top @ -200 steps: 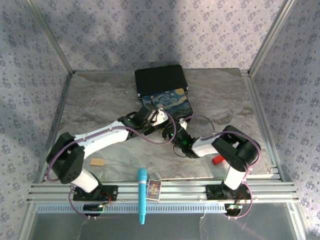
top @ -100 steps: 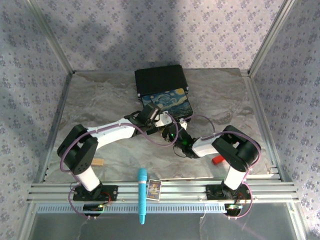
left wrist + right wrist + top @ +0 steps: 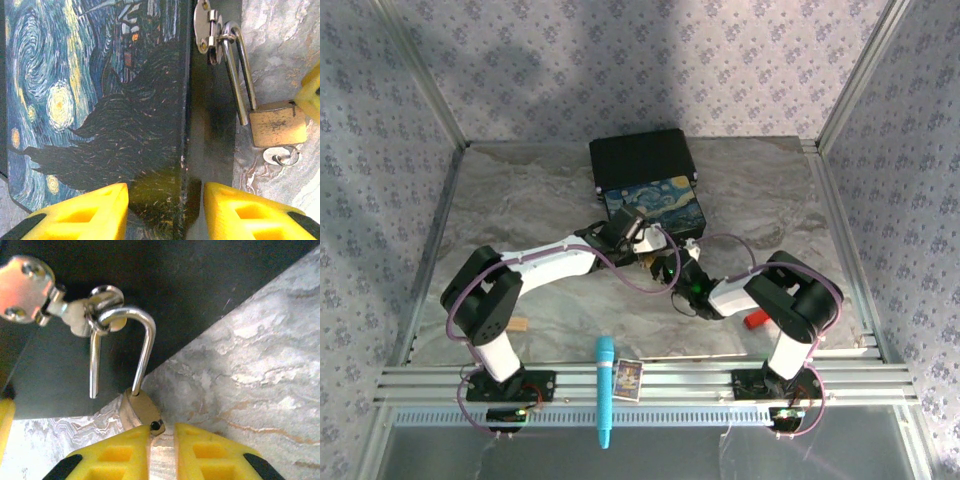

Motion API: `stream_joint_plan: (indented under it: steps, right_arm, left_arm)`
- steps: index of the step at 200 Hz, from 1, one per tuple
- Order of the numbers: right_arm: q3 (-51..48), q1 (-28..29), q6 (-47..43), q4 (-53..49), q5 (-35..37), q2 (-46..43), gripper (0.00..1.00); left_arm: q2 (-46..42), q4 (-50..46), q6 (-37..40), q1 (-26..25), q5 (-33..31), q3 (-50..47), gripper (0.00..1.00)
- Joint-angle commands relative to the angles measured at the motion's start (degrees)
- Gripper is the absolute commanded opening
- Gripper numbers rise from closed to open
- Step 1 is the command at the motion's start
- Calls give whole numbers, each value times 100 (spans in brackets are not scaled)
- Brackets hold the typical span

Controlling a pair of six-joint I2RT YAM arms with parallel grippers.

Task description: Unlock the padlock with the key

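Left claw (image 3: 165,210) and painted box (image 3: 100,100): the claw's yellow fingers stand spread, one over the painted lid and one off the box's dark front wall, with the front edge between them; whether they press it cannot be told. Just right of that wall the padlock (image 3: 277,123) lies on the table (image 3: 260,365), its shackle (image 3: 235,70) threaded through the hasp (image 3: 205,25). One shackle leg enters the brass body, while the other ends free beside it, so the lock looks sprung. The key (image 3: 275,156) sits at the body's bottom end. Right claw (image 3: 161,450): its fingers are drawn nearly together by the body's other end; they do not pinch the key. The step in hand is probably taking hold of the padlock's body. It is best done with the box braced against sliding and the body gripped without side pull, since it can swing on the hasp. The box wall crowds the lock on the left, while open table lies to its right.
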Motion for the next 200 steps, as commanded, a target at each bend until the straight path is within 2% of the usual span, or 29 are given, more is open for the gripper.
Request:
stream_joint_plan:
  steps: [1,31,46,91,112,154,181,200]
  right_arm:
    - [142,-97,-76,-85,185,-65,18]
    - [-12,-164,53,117,7,118,18]
    - [-41,-80,-36,257,-10,143,24]
    - [460,299,-543,-642,300,120,41]
    - [689,330,-500,-1097,397,274,43]
    - [1060,372,-298,-1766,827,625,44]
    - [1271,400,-277,-2102,1075,806,36]
    - [1276,371,-242,-2054,1075,908,27]
  left_arm:
    - [268,-562,6,-5,91,-181,43]
    - [214,-471,-71,-17,73,-266,44]
    - [196,-436,-114,-14,68,-273,44]
    - [162,-391,-140,-7,77,-252,45]
    - [175,-377,-132,1,85,-245,45]
    - [213,-359,-150,7,88,-227,45]
    - [205,-364,-167,24,138,-218,45]
    - [205,-366,-167,32,146,-218,45]
